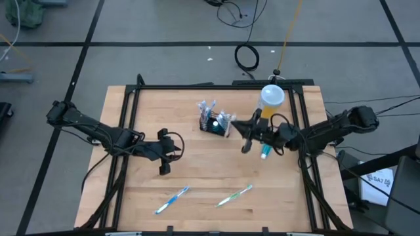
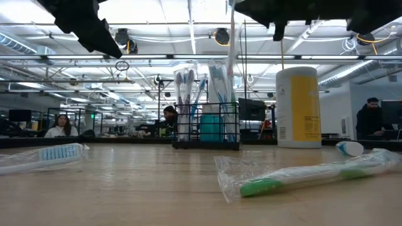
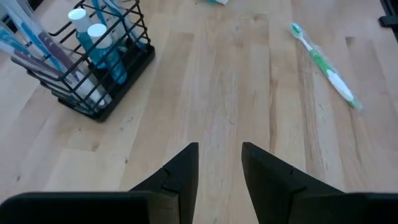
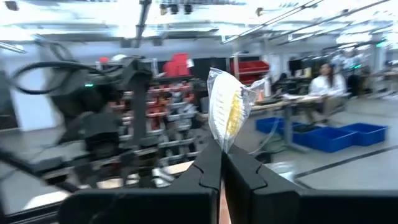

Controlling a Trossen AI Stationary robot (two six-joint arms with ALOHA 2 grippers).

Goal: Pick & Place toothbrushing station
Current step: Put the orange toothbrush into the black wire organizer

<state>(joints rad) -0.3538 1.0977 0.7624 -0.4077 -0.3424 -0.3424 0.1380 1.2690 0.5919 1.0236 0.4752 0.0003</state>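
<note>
Your right gripper [image 4: 221, 155] is clenched on a wrapped toothbrush [image 4: 227, 112], the clear packet standing up above the closed fingertips with a white-and-yellow-bristled brush inside; from overhead this gripper [image 1: 247, 145] hangs over the table just right of the toothbrushing station [image 1: 215, 122]. Your left gripper [image 3: 219, 163] is released, its fingers apart and holding nothing, and from overhead it [image 1: 164, 167] waits at the left of the table, aimed across the bare wood toward the station [image 3: 90, 59]. The station stands upright near the table's far middle, a black wire caddy [image 2: 206, 125] already stocked with wrapped brushes and teal tubes with white caps. Judge it light and stiff but top-heavy: the tall contents could tip it or spill if you tilt or nudge it. The thin wire gives a narrow, slick hold, so take it by the top rim or a corner upright and keep it level. The packet in your right gripper is soft and slippery film, likely to twist. Farther out lie the yellow bottle [image 1: 272, 98] behind the right gripper, a loose tube [image 1: 265, 151] under the right arm, and two more wrapped brushes, blue [image 1: 172, 199] and green [image 1: 234, 195], near the front edge.
</note>
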